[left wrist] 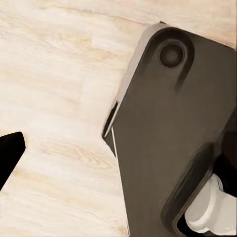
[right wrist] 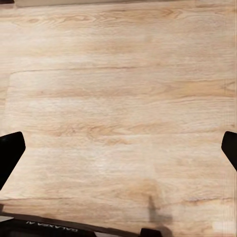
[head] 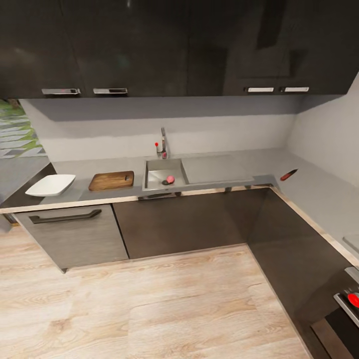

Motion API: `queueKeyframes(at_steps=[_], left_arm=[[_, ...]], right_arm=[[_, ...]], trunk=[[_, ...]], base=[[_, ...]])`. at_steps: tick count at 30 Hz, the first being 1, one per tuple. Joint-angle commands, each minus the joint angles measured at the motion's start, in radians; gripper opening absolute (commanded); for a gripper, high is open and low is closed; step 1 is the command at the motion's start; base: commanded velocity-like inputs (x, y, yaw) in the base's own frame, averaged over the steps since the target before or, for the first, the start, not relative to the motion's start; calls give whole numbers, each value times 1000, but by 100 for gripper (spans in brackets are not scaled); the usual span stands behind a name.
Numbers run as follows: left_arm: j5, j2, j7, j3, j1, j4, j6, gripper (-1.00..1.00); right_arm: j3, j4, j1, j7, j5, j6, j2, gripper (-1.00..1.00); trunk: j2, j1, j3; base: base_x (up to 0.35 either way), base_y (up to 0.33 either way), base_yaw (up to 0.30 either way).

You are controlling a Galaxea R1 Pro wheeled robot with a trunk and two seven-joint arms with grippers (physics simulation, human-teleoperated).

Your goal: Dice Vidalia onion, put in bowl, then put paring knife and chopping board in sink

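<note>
Station: the robot stood back from the countertop (head: 214, 172), with bare wood floor (head: 149, 304) lying between it and the cabinets.
Vidalia onion (head: 170, 179): lay in the sink (head: 155, 175) basin, toward its right side and front wall, beside the dark drain. A rounded lump; no long axis or pointing direction could be made out.
Governing relation: the onion lay ahead and a little left of the head view's centre, well apart from both arms. Judged marginally nearer the left arm, but neither could reach from this stand.
Chopping board (head: 111, 180): just left of the sink, long axis along the counter run, handle slot at the end toward the sink.
Bowl (head: 50, 185): left of the board, near the counter end.
Paring knife (head: 288, 174): on the right-hand counter past the corner, well apart from the board; tilted diagonally, red handle toward the sink, dark blade pointing away to the far right.
Right gripper (right wrist: 118, 148): faced the floor, fingers spread wide at either edge of its view, holding nothing.
Left gripper (left wrist: 10, 153): one dark finger (left wrist: 11, 150) seen over floor and the robot's dark base (left wrist: 177, 138); opening could not be determined, nothing seen held.
</note>
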Motion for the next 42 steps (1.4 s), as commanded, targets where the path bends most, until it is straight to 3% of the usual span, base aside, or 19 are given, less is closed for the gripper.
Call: queueKeyframes(at_steps=[1,5,6,7,8,10,13,15,19,21,22,25,26,29,30,31,32,36,42], left_arm=[[9,-2,36,-5,0,-73,60,100],[9,-10,106,-7,0,-460,434,100],[9,-21,114,-16,0,-645,602,100],[8,-29,117,-35,0,-727,665,100],[8,-33,118,-50,0,-765,689,100],[7,-44,135,-137,-1,-925,766,100],[6,-63,150,-182,-3,-1058,836,100],[2,-91,156,-202,-8,-1222,970,100],[-2,-112,159,-226,-48,-1409,1145,100],[-3,-120,160,-236,-96,-1447,1196,100],[-5,-143,162,-245,-211,-1474,1237,100],[-5,-154,164,-259,-308,-1469,1254,100],[-5,-159,165,-277,-370,-1454,1261,100],[-4,-166,167,-320,-547,-1368,1269,100],[-4,-167,167,-325,-581,-1342,1270,100],[-3,-173,167,-337,-750,-1201,1273,100],[-3,-174,167,-339,-817,-1152,1272,100],[-3,-176,184,-343,-978,-1050,1271,100],[-1,-173,261,-346,-1034,-1039,1276,100]], right_arm=[[8,0,0,-9,-2,-1,-1,100],[8,0,0,-7,-2,1,-15,100],[7,0,-1,-4,-3,1,-33,100],[7,0,-1,-4,-3,1,-40,100],[7,0,-1,-4,-3,1,-43,100],[7,0,-1,-6,-9,0,-51,100],[6,0,-1,-8,-21,1,-54,100],[6,0,-1,-9,-60,1,-61,100],[7,0,0,-6,-124,1,-73,100],[8,0,-1,-4,-142,1,-75,100],[8,0,-1,-3,-155,0,-76,100],[9,0,-1,-3,-158,0,-76,100],[9,0,0,-2,-159,0,-76,100],[9,0,-1,-2,-160,1,-76,100],[9,0,-1,-2,-160,0,-76,100],[9,0,-1,-2,-160,1,-76,100],[9,0,0,-1,-160,1,-76,100],[10,0,0,-1,-159,1,-75,100],[12,0,0,0,-158,1,-72,100]], trunk=[[-2,0,-2],[-2,0,-2],[-2,0,-2],[-2,0,-2],[-2,0,-2],[-2,0,-2],[-2,0,-2],[-2,0,-2],[-2,0,-2],[-2,0,-2],[-2,0,-2],[-2,0,-2],[-2,0,-2],[-2,0,-2],[-2,0,-2],[-2,0,-2],[-2,0,-2],[-2,0,-2],[-2,0,-2]], base=[[0,-1,3],[0,0,1],[0,0,0],[0,0,0],[0,0,0],[0,0,0],[0,0,0],[0,0,0],[0,0,0],[0,0,0],[0,0,0],[0,0,0],[0,0,0],[0,0,0],[0,0,0],[0,0,0],[0,0,0],[0,0,0],[0,0,0]])
